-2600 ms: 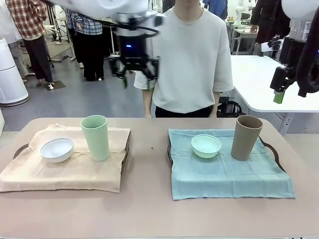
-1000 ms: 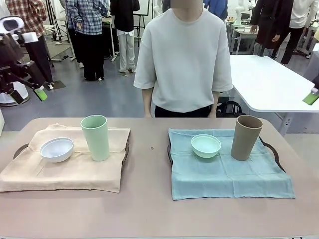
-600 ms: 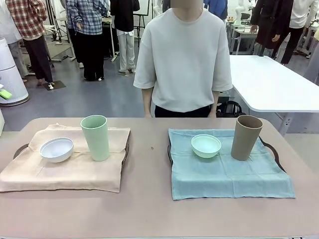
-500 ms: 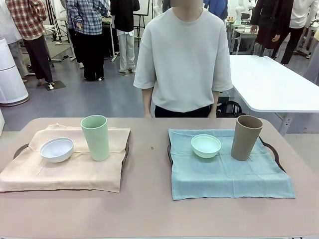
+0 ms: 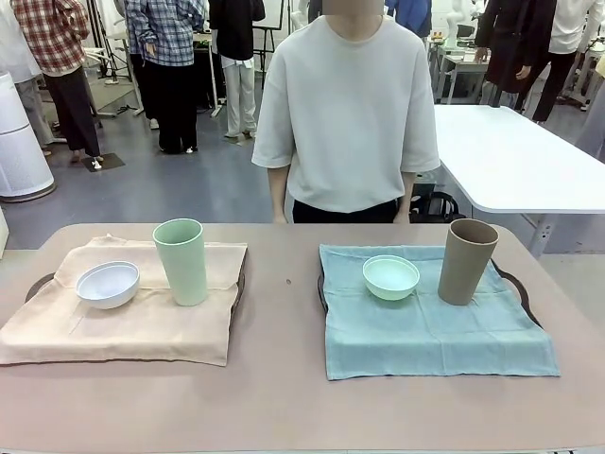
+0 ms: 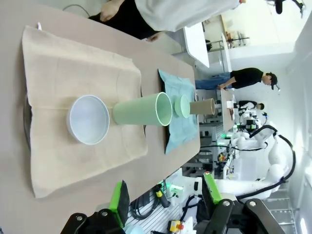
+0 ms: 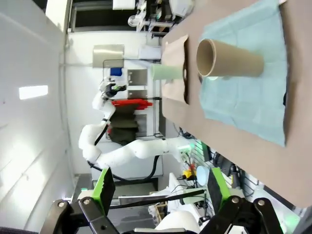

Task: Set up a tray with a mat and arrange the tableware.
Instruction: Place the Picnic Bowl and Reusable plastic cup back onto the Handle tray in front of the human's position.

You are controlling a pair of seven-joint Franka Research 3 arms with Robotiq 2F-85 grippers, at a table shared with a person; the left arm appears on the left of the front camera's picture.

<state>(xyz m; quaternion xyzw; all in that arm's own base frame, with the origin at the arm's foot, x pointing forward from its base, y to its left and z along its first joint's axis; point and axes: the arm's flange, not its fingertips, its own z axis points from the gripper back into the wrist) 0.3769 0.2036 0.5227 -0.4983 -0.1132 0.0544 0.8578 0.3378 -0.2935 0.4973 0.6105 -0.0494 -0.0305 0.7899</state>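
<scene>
Both arms have withdrawn from over the table; left gripper (image 6: 165, 200) and right gripper (image 7: 158, 187) stand spread, empty; white bowl (image 5: 108, 284) and pale green cup (image 5: 181, 261) occupy the beige mat's (image 5: 132, 326) far half, mint green bowl (image 5: 390, 277) and tan-brown cup (image 5: 466, 261) the blue mat's (image 5: 444, 340) far edge, so any correction should merely square placements.

The table (image 5: 284, 397) bears two trays: one (image 5: 40, 281) left of its middle under a beige mat (image 5: 132, 331), one (image 5: 518, 284) right under a blue mat (image 5: 435, 340).

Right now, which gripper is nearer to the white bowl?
Left. The left gripper hangs off the table's side by the white bowl; the right gripper is beyond the tan cup.
</scene>
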